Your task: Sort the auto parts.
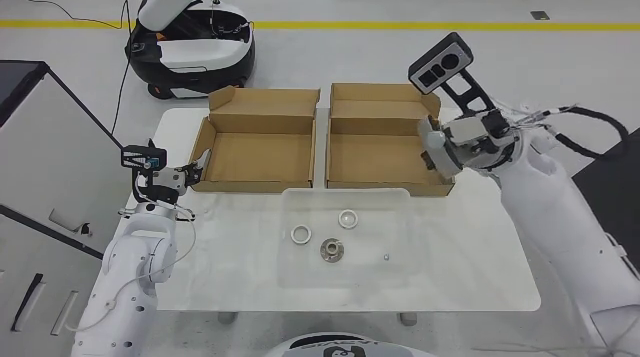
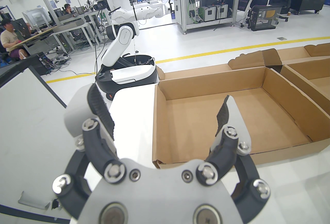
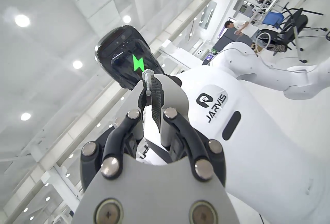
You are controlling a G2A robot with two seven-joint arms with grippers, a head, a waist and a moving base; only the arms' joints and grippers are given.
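- right gripper (image 3: 149, 86): pinched narrow on a bolt (image 3: 147, 80). The threaded shank sits between the fingertips and the hex head sticks out past them.
- In the right wrist view that gripper is tipped upward, toward the ceiling lights.
- From the top view, the right gripper (image 1: 430, 157) is over the right side of the right box (image 1: 380, 162), above its floor, near the side wall.
- left gripper (image 2: 162, 109): spread wide, nothing between the fingers (image 2: 100, 106).
- It sits at the left edge of the table (image 1: 480, 277), just beside the near-left corner of the left box (image 2: 214, 82), pointing away along that box's left wall.
- Both cardboard boxes stand side by side at the far side of the table, lids folded back. I can see no part on the visible floor of either.
- A clear tray (image 1: 345, 193) sits just in front of the boxes, at mid-table.
- In the tray: a white ring (image 1: 300, 233), a second white ring (image 1: 348, 220), a metal flanged part (image 1: 331, 249) and a small piece (image 1: 386, 254), too small to identify.
- All four tray parts lie apart from each other, and neither gripper is near them.
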